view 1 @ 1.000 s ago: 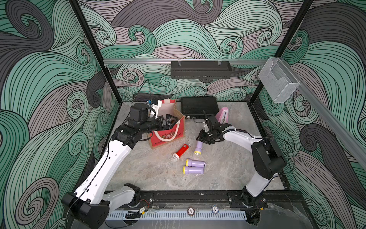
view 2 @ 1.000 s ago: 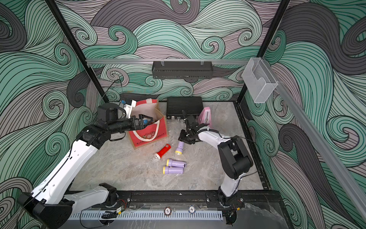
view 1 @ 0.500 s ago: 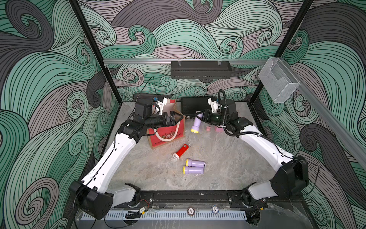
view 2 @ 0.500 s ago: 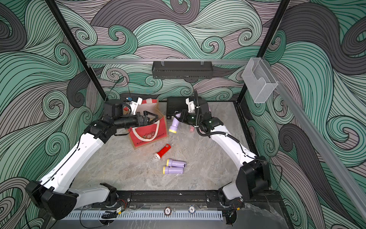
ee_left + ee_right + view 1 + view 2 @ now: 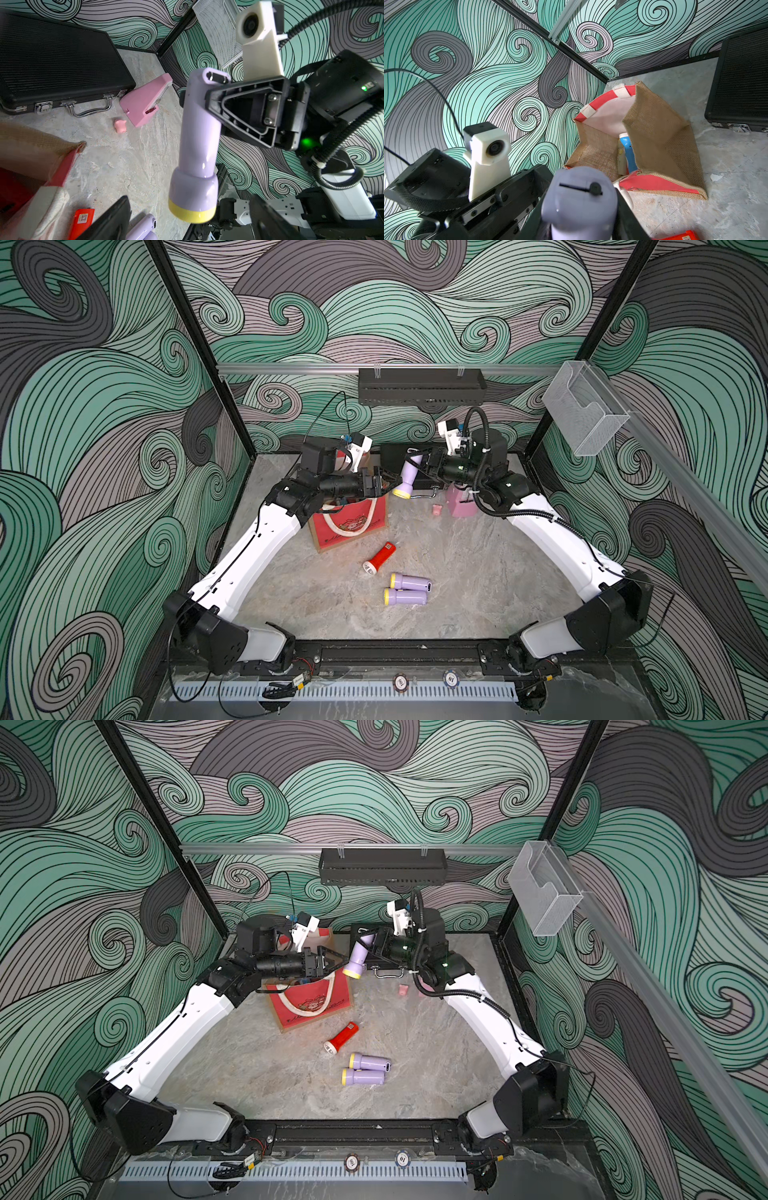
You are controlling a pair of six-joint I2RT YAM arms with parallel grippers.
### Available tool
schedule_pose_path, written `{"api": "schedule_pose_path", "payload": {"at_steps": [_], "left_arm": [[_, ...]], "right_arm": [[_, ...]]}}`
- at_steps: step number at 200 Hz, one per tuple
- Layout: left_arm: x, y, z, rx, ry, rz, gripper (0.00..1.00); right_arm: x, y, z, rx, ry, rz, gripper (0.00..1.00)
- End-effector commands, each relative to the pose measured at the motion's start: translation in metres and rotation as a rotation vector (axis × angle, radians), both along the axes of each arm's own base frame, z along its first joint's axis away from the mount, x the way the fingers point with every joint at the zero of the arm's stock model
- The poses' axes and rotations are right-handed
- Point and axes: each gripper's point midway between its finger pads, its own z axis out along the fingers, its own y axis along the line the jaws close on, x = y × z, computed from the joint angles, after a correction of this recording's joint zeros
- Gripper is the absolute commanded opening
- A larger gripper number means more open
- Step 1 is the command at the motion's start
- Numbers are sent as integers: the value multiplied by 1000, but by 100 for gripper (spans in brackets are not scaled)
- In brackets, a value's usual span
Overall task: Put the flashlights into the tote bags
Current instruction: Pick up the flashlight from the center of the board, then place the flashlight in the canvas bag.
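Note:
My right gripper (image 5: 417,466) is shut on the tail end of a lilac flashlight (image 5: 409,477) with a yellow head and holds it in the air, head down. My left gripper (image 5: 392,485) faces it, open. In the left wrist view its fingers (image 5: 112,220) stand wide on either side of the flashlight's head (image 5: 192,199) without touching it. The tote bag (image 5: 349,526) stands under the left arm, and a blue flashlight (image 5: 628,151) shows inside it. A red flashlight (image 5: 379,558) and two lilac flashlights (image 5: 409,583) lie on the table in front of the bag.
A black ribbed case (image 5: 58,68) lies at the back, with a pink metronome (image 5: 460,504) and a tiny pink lump (image 5: 436,510) beside it. A black shelf (image 5: 419,385) hangs on the back wall, and a white mesh holder (image 5: 582,414) on the right wall.
The right gripper has lifted the lilac flashlight off the table and carried it up and left to the left gripper. The left gripper has swung right from over the bag to meet it.

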Motion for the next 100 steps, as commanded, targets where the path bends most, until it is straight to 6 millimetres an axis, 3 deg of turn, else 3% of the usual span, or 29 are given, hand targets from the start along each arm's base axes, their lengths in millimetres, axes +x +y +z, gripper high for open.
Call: {"api": "schedule_pose_path", "payload": {"at_steps": [1,22,30,69,100], "left_arm": [[6,-10,24,-51,-60,-25,89],[5,-16,26,-58,-66,-44,88],[12,-23,13,-47,-40,-50,88],[14,-38,10,-52,-35,-75,88],[18,-43,10,-64,-30,-75,78]], "right_arm": [[-6,2,16,33,-26,20,0],[-7,3,21,45,-36,14,0],[-7,3,24,49,-42,14,0],[-8,10,27,63,-45,31,0],[-13,15,20,52,-31,49,0]]}}
